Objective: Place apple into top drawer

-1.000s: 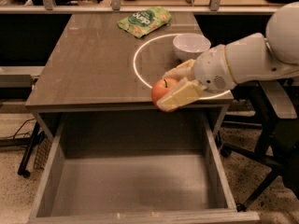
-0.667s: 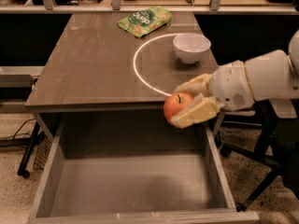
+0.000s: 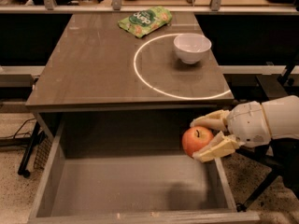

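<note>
Holding: the gripper [image 3: 196,141] pinches the apple [image 3: 197,140] between its two cream-coloured fingers [image 3: 210,121], one pressed over the top of the fruit and one under its lower right side.
Gripper position: at the right of the scene, reaching in from the right on a white rounded arm [image 3: 275,120], just below the cabinet's front edge and over the right side of the open drawer.
Apple: small, round and red-orange, with a short dark stem pointing up. It hangs in the air above the drawer's inside, close to the right wall and towards the back. A dim shadow lies on the drawer floor below it.
Top drawer [image 3: 126,183]: pulled wide open towards the viewer. It is a shallow grey-brown box with a flat bottom and low sides, nearly as wide as the cabinet.
Cabinet top [image 3: 93,69]: a smooth grey-brown surface behind and above the drawer.
White bowl [image 3: 192,47]: upright on the cabinet top, far right, well apart from the apple.
Green snack bag [image 3: 144,20]: lying flat at the back edge, left of the bowl.
Ring of light [image 3: 134,62]: a thin bright circle on the cabinet top, running around the bowl.
</note>
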Available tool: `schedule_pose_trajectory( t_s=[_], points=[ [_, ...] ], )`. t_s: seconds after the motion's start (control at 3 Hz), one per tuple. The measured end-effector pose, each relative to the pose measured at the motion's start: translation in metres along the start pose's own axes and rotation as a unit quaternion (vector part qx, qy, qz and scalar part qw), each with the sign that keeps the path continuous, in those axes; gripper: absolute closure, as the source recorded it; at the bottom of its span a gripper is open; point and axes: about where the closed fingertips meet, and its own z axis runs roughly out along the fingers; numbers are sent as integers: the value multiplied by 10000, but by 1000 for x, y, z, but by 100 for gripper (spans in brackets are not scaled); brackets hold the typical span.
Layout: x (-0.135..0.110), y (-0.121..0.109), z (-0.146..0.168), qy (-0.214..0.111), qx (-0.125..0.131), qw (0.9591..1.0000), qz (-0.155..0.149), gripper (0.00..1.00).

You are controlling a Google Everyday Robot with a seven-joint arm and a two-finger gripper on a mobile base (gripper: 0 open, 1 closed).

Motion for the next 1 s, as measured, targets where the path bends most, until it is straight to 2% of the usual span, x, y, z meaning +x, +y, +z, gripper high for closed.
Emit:
schedule_pose_trajectory(
  t_s=[0.33,0.67,1.0],
  points=[
    [0,0,0,0,0,10000,0,100],
    [2,2,26,-169,58,9996,-236,100],
    [14,6,71,-374,114,9973,-614,100]
  ],
)
